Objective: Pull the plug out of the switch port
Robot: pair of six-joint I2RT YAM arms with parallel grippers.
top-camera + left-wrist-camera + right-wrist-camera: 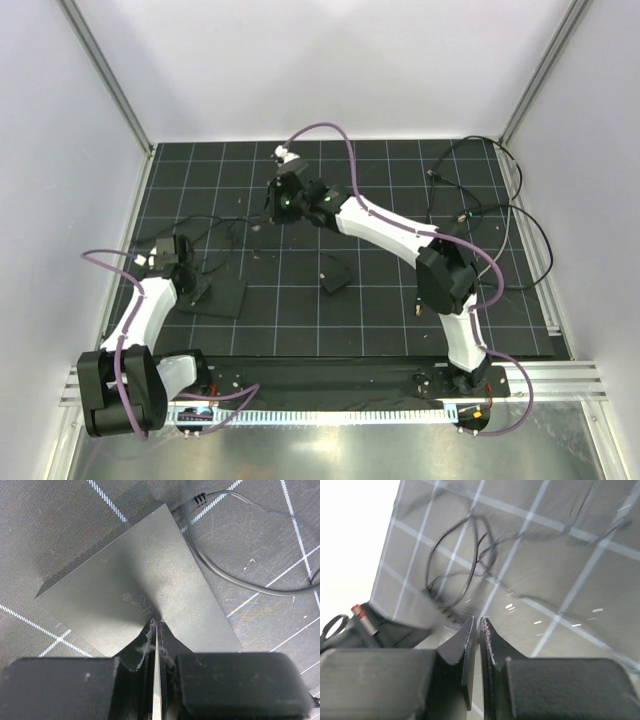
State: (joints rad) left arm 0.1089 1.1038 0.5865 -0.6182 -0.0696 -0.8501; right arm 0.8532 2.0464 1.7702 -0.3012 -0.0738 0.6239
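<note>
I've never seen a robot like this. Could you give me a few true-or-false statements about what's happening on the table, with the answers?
1. The plug is still in the far edge of the flat black box. True.
2. The right fingers are gripping a cable. False: they are shut on nothing, up above the mat.
3. The left fingers are spread wide open. False: they are shut together, over the middle of the box's top face.
4. A smaller black block lies on the mat, apart from the box. True.
</note>
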